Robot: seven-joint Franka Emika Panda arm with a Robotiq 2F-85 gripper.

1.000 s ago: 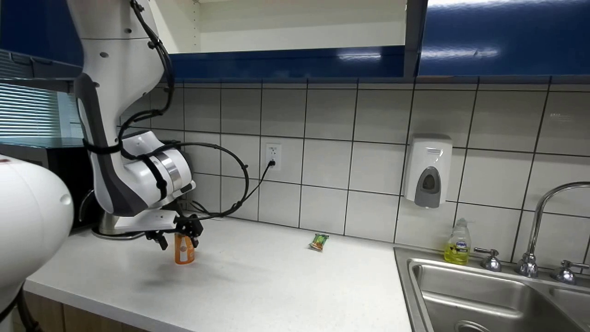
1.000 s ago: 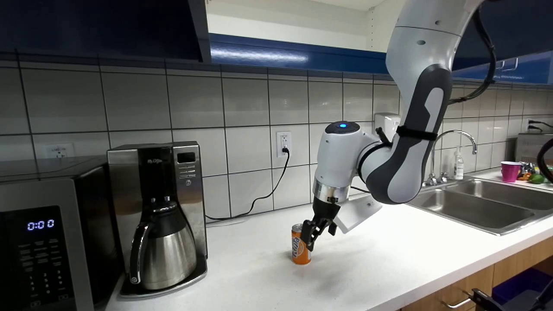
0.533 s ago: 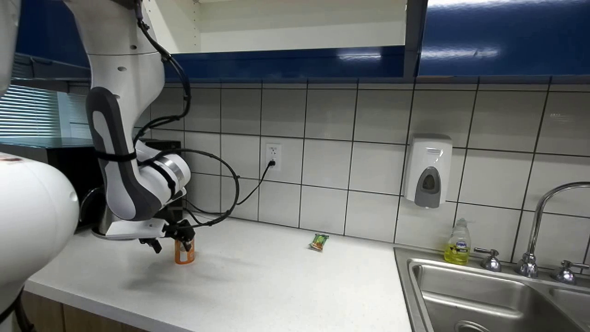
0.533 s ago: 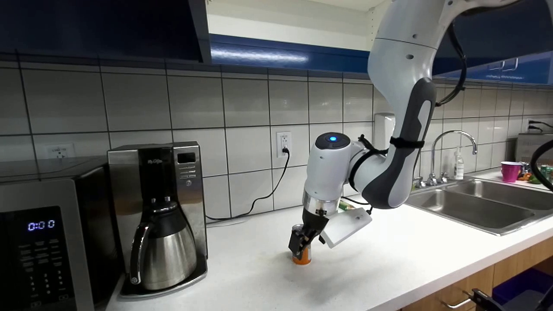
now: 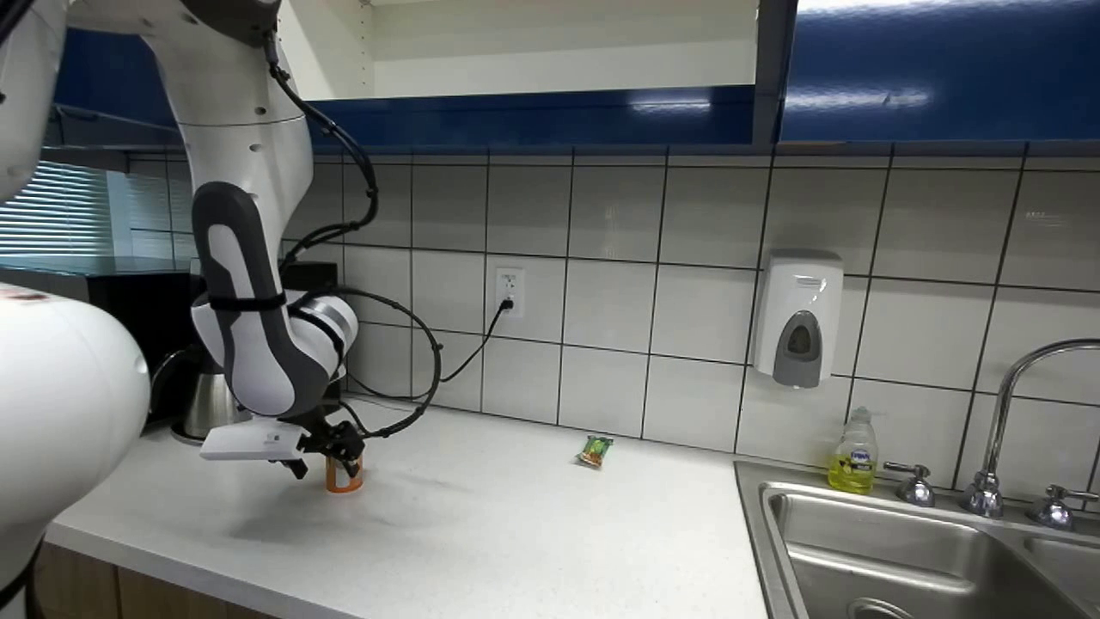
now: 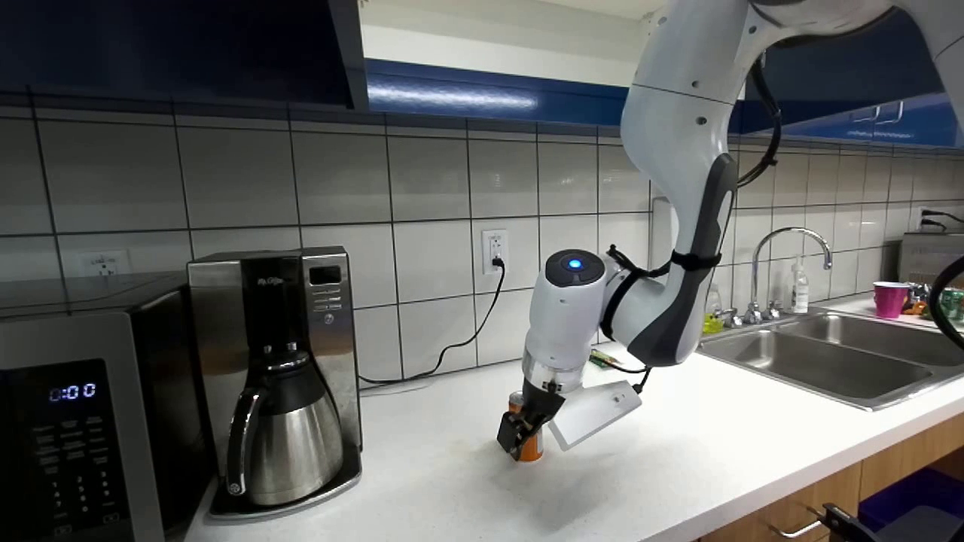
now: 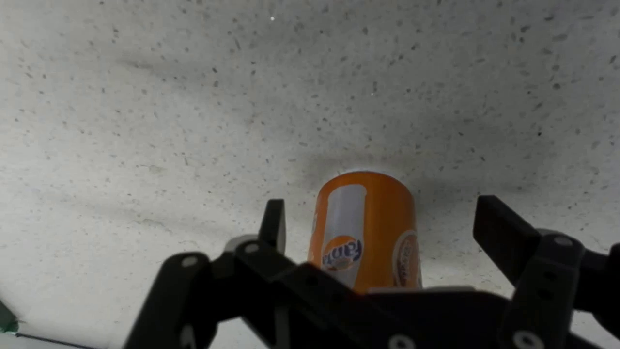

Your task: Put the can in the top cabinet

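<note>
Counter, in from front edge: can between spread gripper fingers in wrist view, logo legible only there.

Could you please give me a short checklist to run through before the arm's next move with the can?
1. The can upright on the counter: ok in both exterior views.
2. The jaws open: ok; gaps show on both sides of the can in the wrist view.
3. The can deep enough between the jaws: cannot tell.
4. Secure grip for lifting: not ok; the jaws are not closed on the can.
5. The top cabinet open: ok; its pale interior shows in both exterior views.
6. The coffee maker apart from the can: ok; counter shows between them.
</note>
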